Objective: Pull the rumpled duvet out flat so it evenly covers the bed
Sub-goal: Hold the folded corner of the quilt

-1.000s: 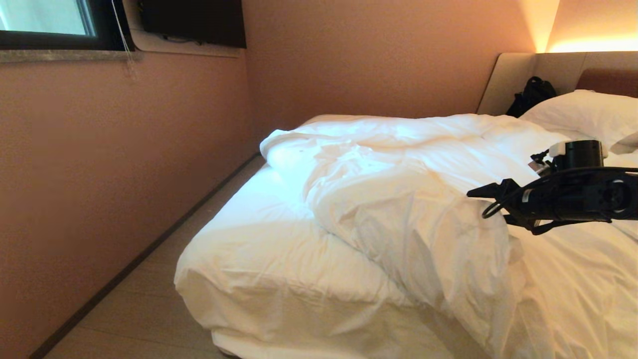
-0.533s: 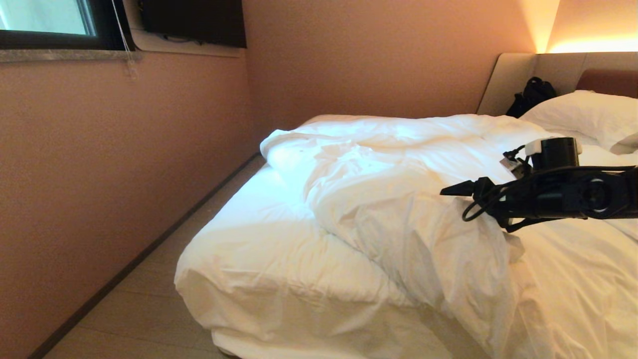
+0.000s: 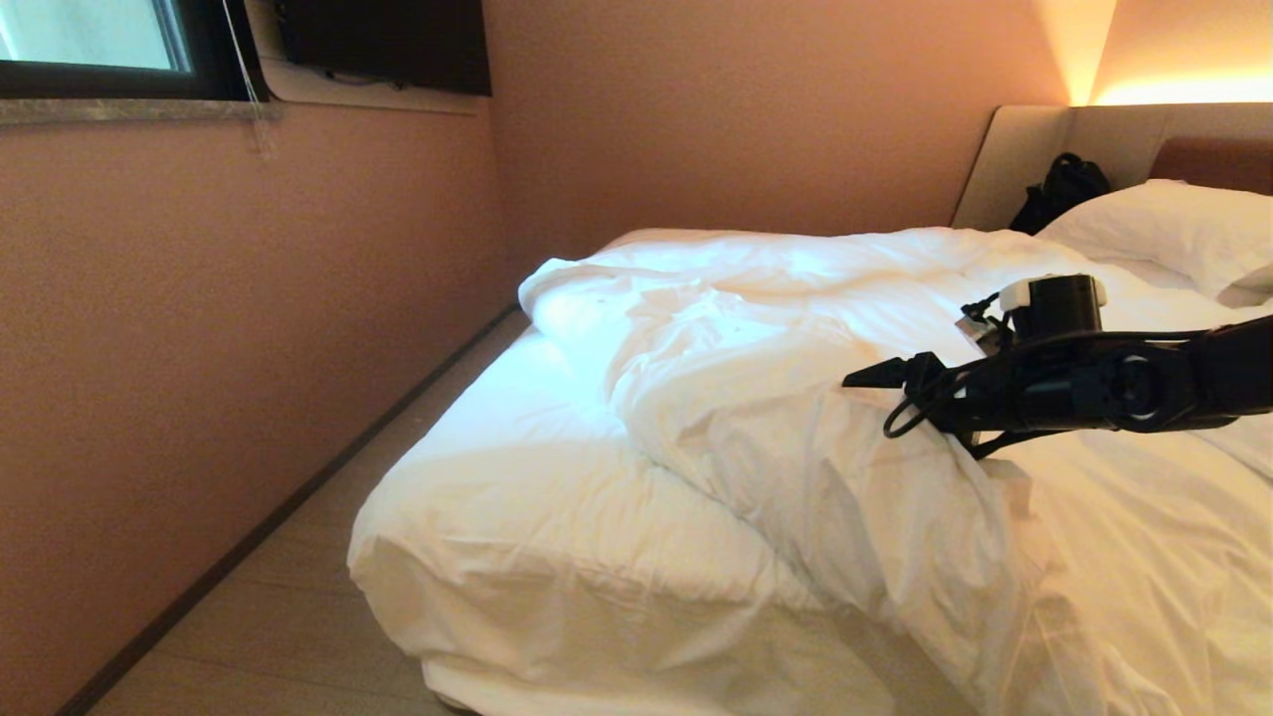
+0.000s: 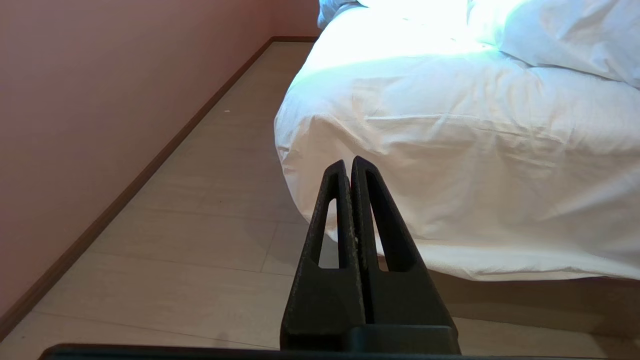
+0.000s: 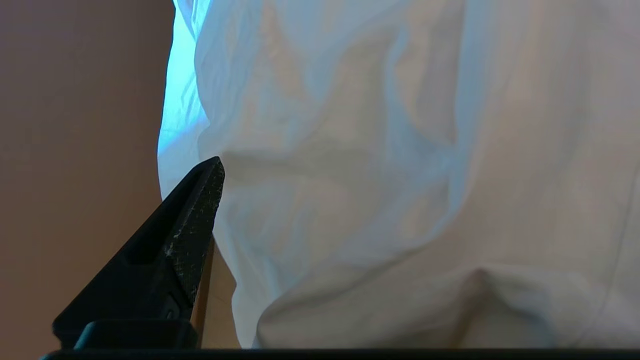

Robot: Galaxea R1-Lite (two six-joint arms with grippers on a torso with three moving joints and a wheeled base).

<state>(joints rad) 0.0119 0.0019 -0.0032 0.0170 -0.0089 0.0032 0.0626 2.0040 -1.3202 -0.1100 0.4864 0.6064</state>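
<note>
Right end effector (image 3: 860,376): spread wide, empty | over rumpled duvet (image 3: 796,398) | left end effector (image 4: 348,167): clenched, parked

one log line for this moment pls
right gripper: open, above bunched duvet | left gripper: shut, parked by bed corner | duvet: rumpled

Open floor (image 3: 288,597) is running between the wall (image 3: 199,348) and the bed (image 4: 450,150) — a clear lane. The heaped duvet (image 3: 796,418) is blocking the mattress middle; pillows (image 3: 1164,229) and a black bag (image 3: 1059,189) are crowding the headboard (image 3: 1024,149) end.
</note>
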